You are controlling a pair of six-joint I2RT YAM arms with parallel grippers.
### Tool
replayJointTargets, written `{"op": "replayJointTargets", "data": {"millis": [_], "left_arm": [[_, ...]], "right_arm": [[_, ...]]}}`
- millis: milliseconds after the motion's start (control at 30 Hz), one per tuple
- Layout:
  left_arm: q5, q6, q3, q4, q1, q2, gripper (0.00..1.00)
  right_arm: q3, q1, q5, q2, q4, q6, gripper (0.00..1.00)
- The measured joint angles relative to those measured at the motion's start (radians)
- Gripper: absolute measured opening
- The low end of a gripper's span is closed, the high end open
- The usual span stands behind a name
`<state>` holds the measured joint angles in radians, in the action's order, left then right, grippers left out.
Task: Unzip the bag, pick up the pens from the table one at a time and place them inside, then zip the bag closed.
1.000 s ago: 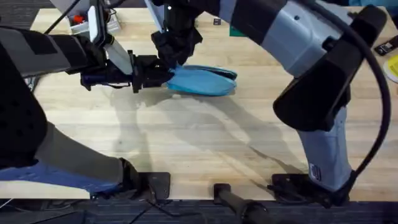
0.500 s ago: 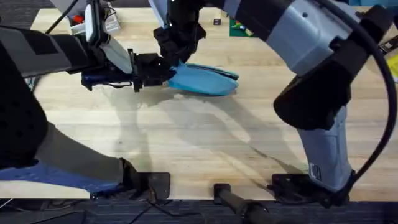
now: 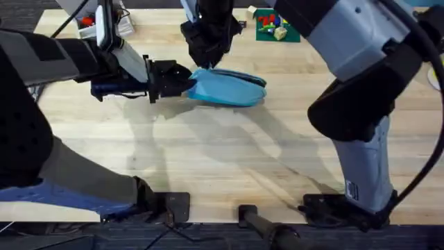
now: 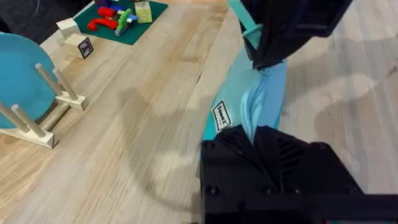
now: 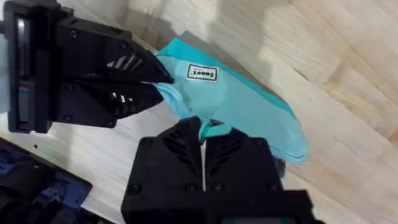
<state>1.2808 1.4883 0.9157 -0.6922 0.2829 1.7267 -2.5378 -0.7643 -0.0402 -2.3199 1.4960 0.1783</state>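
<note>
The light blue bag (image 3: 232,89) is held above the table (image 3: 208,153) at the back middle. My left gripper (image 3: 184,79) is shut on its left end; in the left wrist view its fingers (image 4: 292,155) pinch the fabric (image 4: 264,99) beside the label. My right gripper (image 3: 208,60) hangs over the bag's top near that same end. In the right wrist view it (image 5: 206,138) is shut on the teal zipper pull (image 5: 213,129), with the bag (image 5: 249,109) and the left gripper (image 5: 158,84) beyond. The pens are out of view.
A green mat with small coloured blocks (image 3: 272,26) lies behind the bag, also seen in the left wrist view (image 4: 124,14). A light blue disc on a wooden stand (image 4: 22,87) is beyond the bag's left end, and a small white cube is near the green mat.
My right gripper has shifted a little to the right and farther back over the bag's top, uncovering the green mat. The left gripper and the bag have stayed in place.
</note>
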Motion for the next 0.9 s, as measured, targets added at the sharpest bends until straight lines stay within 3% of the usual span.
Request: {"op": "replayJointTargets", "data": {"millis": [500,900], "left_arm": [[-0.004,0.000,0.000,-0.001,0.000,0.000,0.042],[-0.061,0.000,-0.006,0.000,-0.003,0.000,0.041]], "right_arm": [[-0.010,0.007,0.001,-0.011,0.028,0.000,0.031],[-0.019,0.051,0.036,-0.076,0.052,0.035,0.033]]}}
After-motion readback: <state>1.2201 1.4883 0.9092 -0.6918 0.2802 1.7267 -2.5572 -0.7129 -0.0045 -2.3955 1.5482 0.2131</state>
